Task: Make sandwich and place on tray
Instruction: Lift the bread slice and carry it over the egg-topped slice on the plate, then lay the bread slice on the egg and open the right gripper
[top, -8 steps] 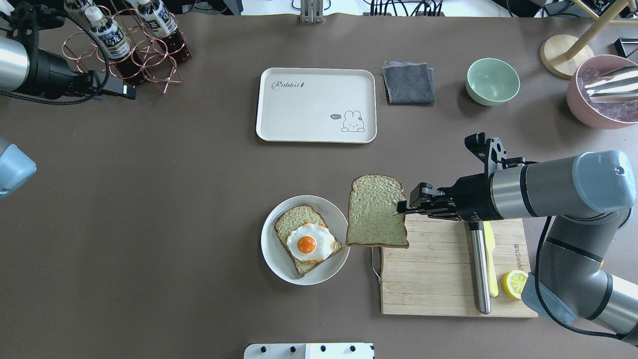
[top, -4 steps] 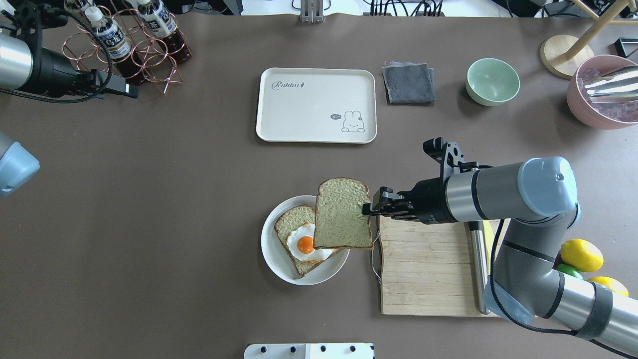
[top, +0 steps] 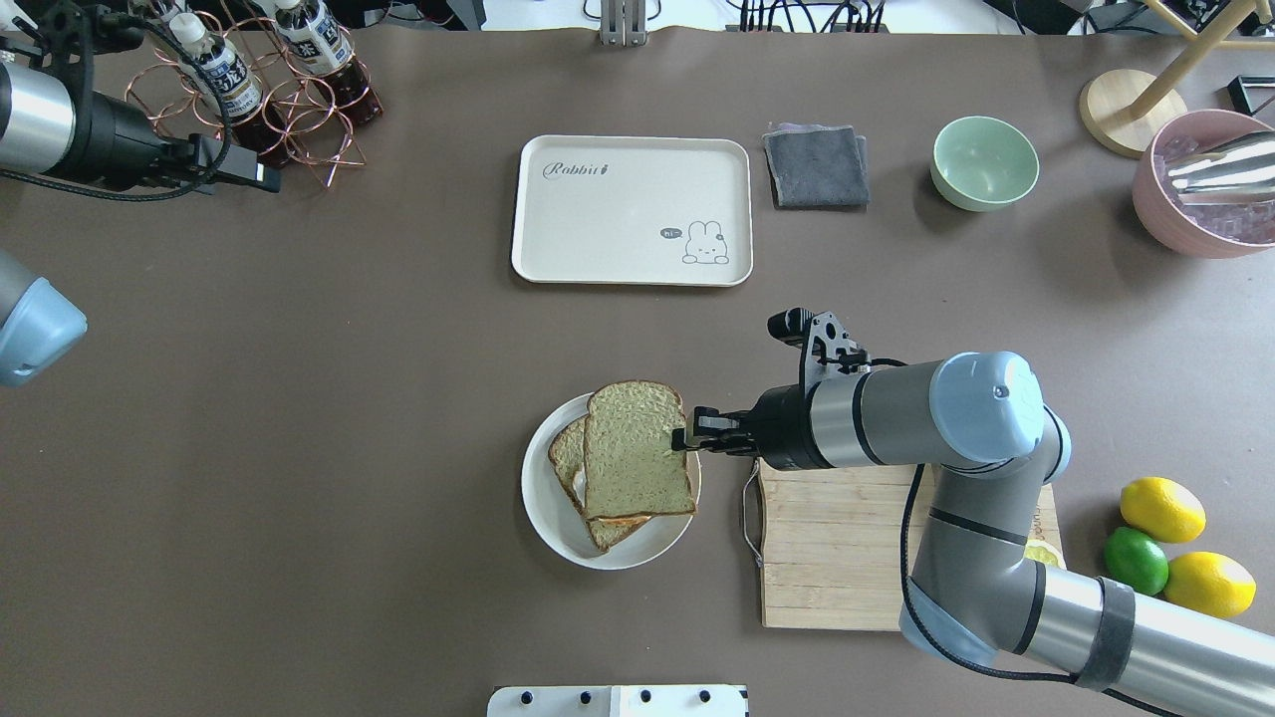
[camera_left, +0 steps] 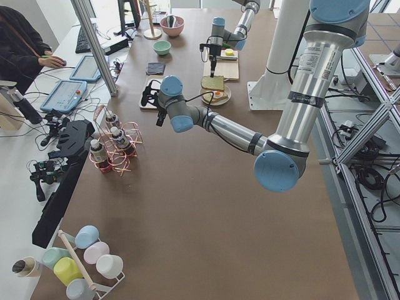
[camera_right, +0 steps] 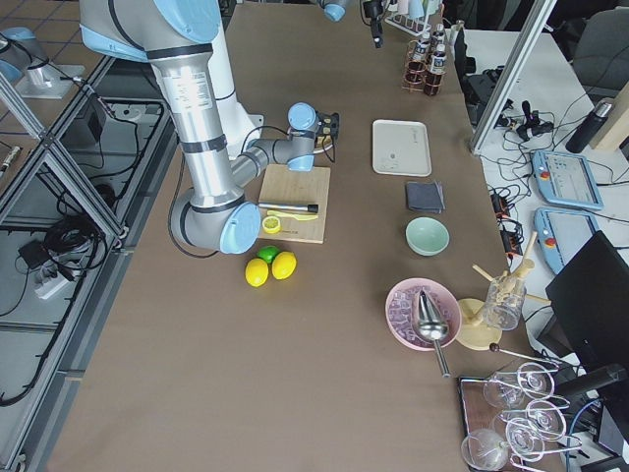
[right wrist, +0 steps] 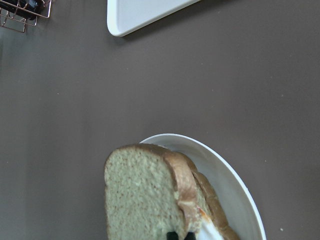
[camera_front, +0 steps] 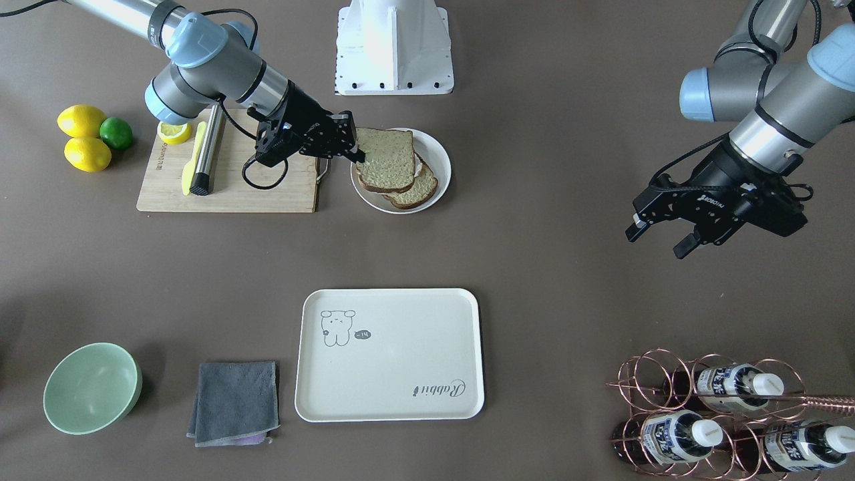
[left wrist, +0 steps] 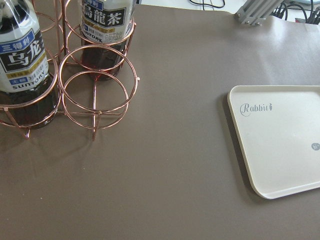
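My right gripper (top: 683, 439) is shut on the right edge of a wholegrain bread slice (top: 636, 453). That slice is held over the second bread slice (top: 568, 454) on the round white plate (top: 538, 520). The fried egg between them is almost fully covered; only a thin edge (top: 624, 520) peeks out. From the front, the top slice (camera_front: 386, 159) is held slightly askew above the lower one (camera_front: 418, 190), with the right gripper (camera_front: 358, 155) at its side. The cream tray (top: 631, 209) lies bare farther back. My left gripper (camera_front: 658, 242) hovers open over the table's left side, holding nothing.
A wooden cutting board (top: 847, 558) with a steel-handled tool (camera_front: 207, 150) lies right of the plate. Lemons and a lime (top: 1160, 533) sit beyond it. A grey cloth (top: 817, 165), green bowl (top: 984, 162) and pink bowl (top: 1205, 189) stand at the back right, a copper bottle rack (top: 249, 95) at the back left.
My right gripper has carried the bread slice leftward from the board's corner to over the plate, and the slice now covers the egg. The left arm has shifted only slightly.
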